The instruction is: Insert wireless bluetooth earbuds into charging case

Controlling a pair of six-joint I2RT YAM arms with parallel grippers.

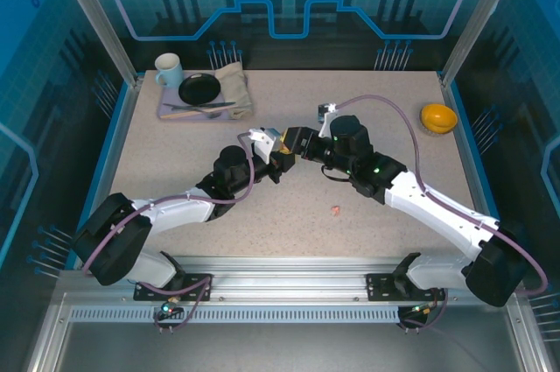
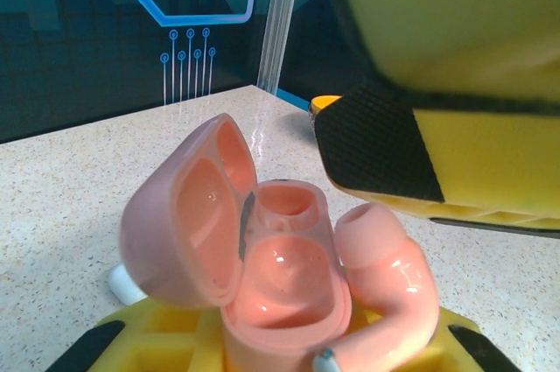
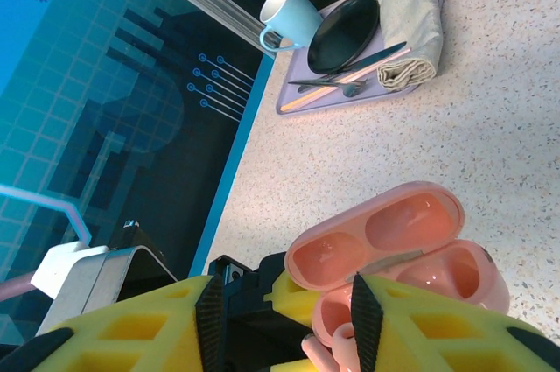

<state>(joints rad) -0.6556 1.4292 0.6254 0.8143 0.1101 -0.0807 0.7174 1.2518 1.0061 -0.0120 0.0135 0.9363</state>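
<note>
Step in hand: a pink earbud (image 2: 385, 276) is being seated in the pink charging case (image 2: 262, 337).

- The case is being held over the worktop (image 2: 79, 188) by the left pincer (image 2: 280, 356), which is clamped tight on its base. The lid (image 2: 188, 214) is hinged open.
- The earbud is resting at the left pincer, not gripped by the part-open right one, just beside the case's rim.

Judged good practice: the stem is being best aligned over the near well (image 2: 280, 271) and then lowered straight, with the case kept level. Release is advised only once the bud is sitting flush.

Containers:

- Both wells are showing empty.
- A second pink earbud (image 1: 335, 210) is lying loose on the worktop, well apart from the case.
- The tray (image 3: 297, 102) is carrying a mug (image 3: 289, 13), a black plate (image 3: 343, 32), cutlery (image 3: 350, 74) and a folded cloth (image 3: 411, 13). The mug's inside is partly in view.
- An orange bowl (image 1: 437, 116) is sitting at the far right, apparently empty.
</note>
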